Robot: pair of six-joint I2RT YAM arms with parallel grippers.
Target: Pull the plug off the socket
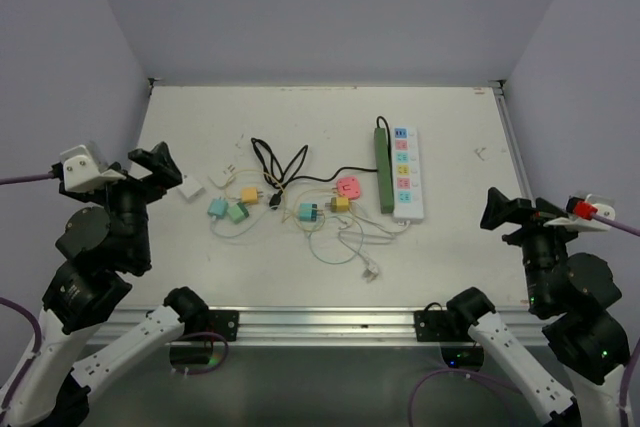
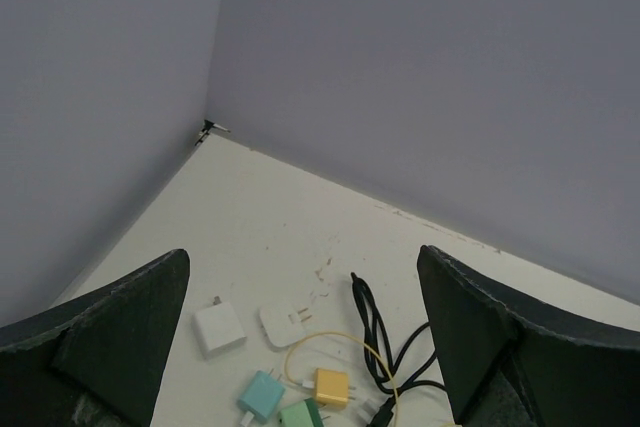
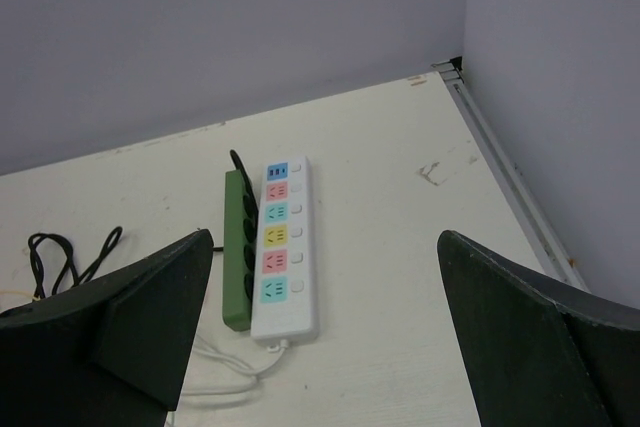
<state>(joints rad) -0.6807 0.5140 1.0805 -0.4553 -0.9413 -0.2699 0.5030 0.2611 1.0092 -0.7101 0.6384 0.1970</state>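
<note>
Saw the left tool (image 1: 160, 173) released, fingers wide, raised over the left edge of the bench (image 1: 450, 247), grasping nothing. Found the right tool (image 1: 497, 211) likewise released and empty at the right edge. Noted the green strip (image 1: 383, 172) and white strip (image 1: 408, 175) lying side by side right of centre. Spotted the pink plug (image 1: 348, 187) on the bench just left of the green strip, near a yellow plug (image 1: 340, 203), a teal plug (image 1: 307, 212) and tangled cables (image 1: 268, 159); could not tell whether joined to any socket.
</note>
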